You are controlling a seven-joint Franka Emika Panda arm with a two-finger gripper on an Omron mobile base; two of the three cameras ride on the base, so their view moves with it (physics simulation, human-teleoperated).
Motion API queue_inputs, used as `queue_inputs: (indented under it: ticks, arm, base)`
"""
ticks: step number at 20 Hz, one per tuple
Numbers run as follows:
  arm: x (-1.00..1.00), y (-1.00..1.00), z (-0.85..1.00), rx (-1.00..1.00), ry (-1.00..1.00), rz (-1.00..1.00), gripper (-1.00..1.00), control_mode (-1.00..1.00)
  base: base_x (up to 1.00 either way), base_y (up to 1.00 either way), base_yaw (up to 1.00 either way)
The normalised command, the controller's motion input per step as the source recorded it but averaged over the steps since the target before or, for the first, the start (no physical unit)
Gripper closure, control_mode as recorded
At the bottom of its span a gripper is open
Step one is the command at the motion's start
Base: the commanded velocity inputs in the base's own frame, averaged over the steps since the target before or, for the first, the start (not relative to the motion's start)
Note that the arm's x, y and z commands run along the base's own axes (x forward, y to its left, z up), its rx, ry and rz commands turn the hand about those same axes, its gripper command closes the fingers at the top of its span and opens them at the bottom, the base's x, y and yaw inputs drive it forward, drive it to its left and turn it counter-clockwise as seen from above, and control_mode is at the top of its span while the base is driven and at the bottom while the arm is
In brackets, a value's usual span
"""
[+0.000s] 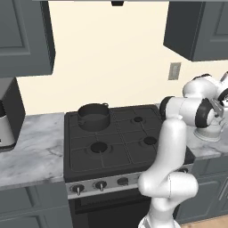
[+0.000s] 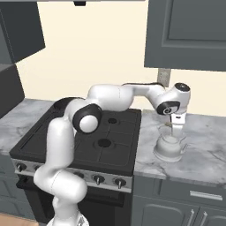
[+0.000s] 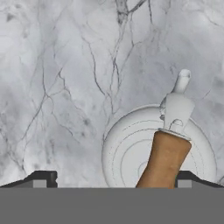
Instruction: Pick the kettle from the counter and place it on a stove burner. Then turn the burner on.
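Gripper: jaws wide apart, holding nothing, pointing straight down.
Kettle: directly under the gripper on the counter; its brown handle sits between the fingers, nearer the right one.
Stove: off to the gripper's left, with a dark pot on a back burner.

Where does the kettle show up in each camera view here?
Left base view: kettle at the far right, on the marble counter, partly behind the arm.
Right base view: right of centre, beside the stove.
Hand view: lower right, seen from above.
Shared landmark: its white body.
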Motion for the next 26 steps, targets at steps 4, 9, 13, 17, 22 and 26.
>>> queue_inputs:
  ticks: [4, 9, 13, 17, 22, 26]
  arm:
    - [0.17, -0.02, -0.24, 0.0, 0.05, 0.0, 1.0, -1.0]
    - [-0.02, 0.02, -0.04, 0.0, 0.0, 0.0, 1.0, -1.0]
    - [-0.44, 0.43, -0.46, 0.0, -0.07, 0.0, 1.0, -1.0]
    - [-0.56, 0.73, -0.65, 0.0, -0.19, 0.0, 1.0, -1.0]
    - [-0.38, 0.43, 0.31, 0.0, -0.04, 0.0, 1.0, -1.0]
    - [-0.14, 0.13, 0.88, -0.02, 0.02, 0.0, 1.0, -1.0]
  base:
    - [0.0, 0.0, 0.0]
    - [0.0, 0.0, 0.0]
    - [0.0, 0.0, 0.0]
    - [0.0, 0.0, 0.0]
    - [0.0, 0.0, 0.0]
    - [0.0, 0.0, 0.0]
